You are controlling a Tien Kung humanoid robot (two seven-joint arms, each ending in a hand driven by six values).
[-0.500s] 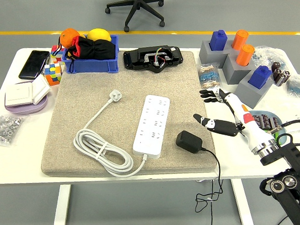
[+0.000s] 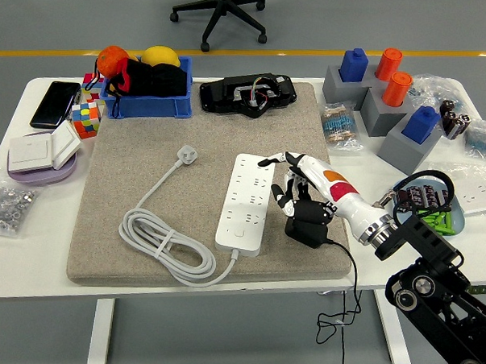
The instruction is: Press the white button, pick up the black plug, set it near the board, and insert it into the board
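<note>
One white-and-black robot hand (image 2: 301, 188), the right, is curled above the black plug adapter (image 2: 307, 228) beside the white power strip (image 2: 248, 201); nothing is gripped. The button press seems underway; fingers must then be closed around the plug.

White, black and beige around the robot hand

The white robot hand (image 2: 301, 187) has an orange patch and black fingertips; under it lies a black plug (image 2: 306, 229), just left a white board (image 2: 246, 200) on beige mat (image 2: 147, 170).
</note>
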